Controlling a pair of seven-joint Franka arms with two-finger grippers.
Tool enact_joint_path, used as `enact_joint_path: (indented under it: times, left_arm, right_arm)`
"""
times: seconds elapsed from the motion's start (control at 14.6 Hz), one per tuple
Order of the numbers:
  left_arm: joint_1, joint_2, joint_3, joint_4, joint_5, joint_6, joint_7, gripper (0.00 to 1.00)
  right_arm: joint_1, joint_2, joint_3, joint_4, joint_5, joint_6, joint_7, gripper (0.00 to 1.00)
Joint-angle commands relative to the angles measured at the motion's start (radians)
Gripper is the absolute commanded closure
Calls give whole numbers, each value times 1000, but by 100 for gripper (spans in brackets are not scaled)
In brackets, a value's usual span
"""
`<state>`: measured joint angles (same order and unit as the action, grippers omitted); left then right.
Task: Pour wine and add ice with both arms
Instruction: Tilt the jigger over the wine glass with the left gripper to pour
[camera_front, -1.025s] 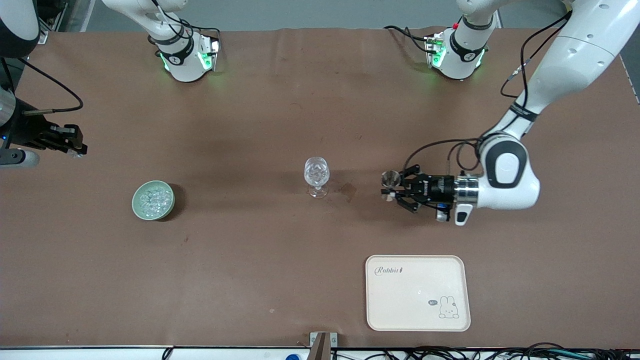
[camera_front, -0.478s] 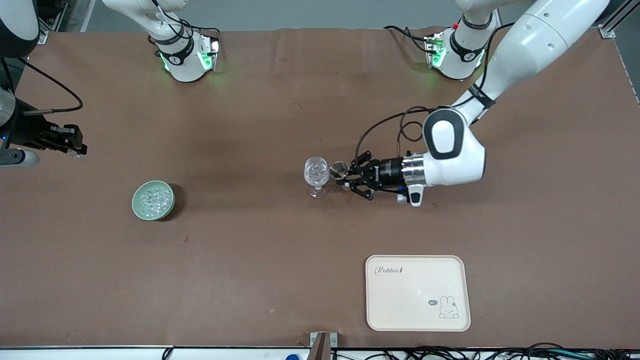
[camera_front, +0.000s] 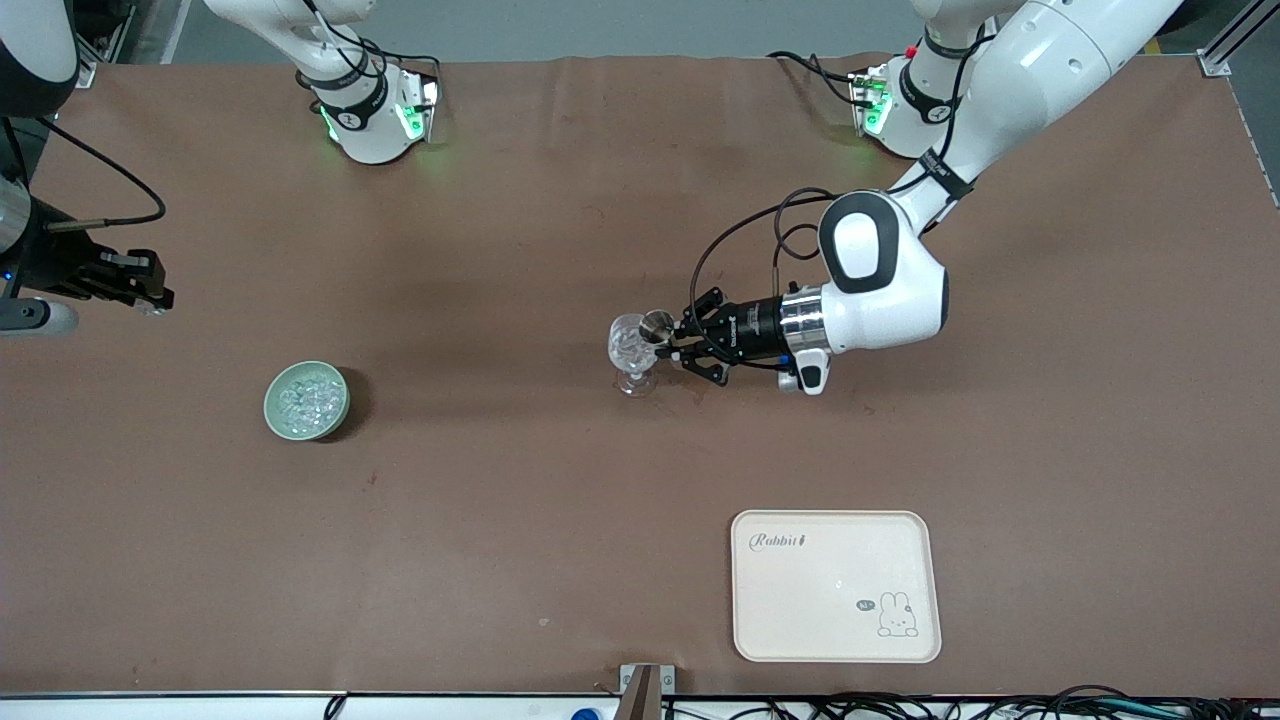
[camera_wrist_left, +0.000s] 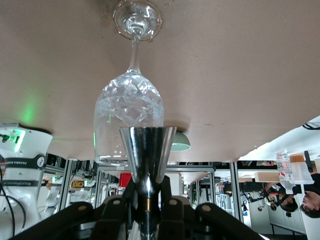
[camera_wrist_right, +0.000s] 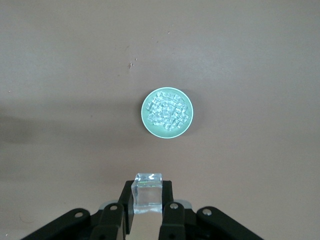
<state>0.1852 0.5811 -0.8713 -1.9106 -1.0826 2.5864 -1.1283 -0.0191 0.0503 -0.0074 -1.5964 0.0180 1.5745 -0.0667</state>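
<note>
only "rabbit" shows, printed on the tray (camera_front: 835, 585).

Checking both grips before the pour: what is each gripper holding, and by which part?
Left gripper: metal jigger, pinched at its narrow waist. Right gripper: clear ice cube, pinched by its sides.

Two large white multi-jointed robot arms (camera_front: 1010, 90) have smooth rounded shells with black joint bands and a black oval panel on the elbow housing. Loose black cables loop along the links. Green lights glow on the round white bases (camera_front: 375, 115). A silver ring joins the wrist to a black two-finger left gripper (camera_front: 672, 338).
</note>
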Motion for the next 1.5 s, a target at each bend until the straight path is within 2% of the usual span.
enact_joint_path:
  times: [0.0,0.41,0.61,1.02,1.43]
  left_arm:
    - [-27,-59,9,-30,4,47,-71,99]
    - [-32,-101,12,-48,29,47,-74,100]
    - [-35,-96,14,-41,208,46,-137,100]
    - [-38,-93,12,-30,556,40,-442,100]
    - [-64,-90,12,-10,719,38,-638,100]
  right_arm:
    - [-8,-20,6,-25,-10,5,13,98]
    - [-7,-21,6,-25,-12,5,11,98]
    - [-7,-20,6,-25,-12,5,11,98]
    - [-7,-20,6,-25,-13,5,11,98]
    - [-5,-20,6,-25,-13,-4,11,98]
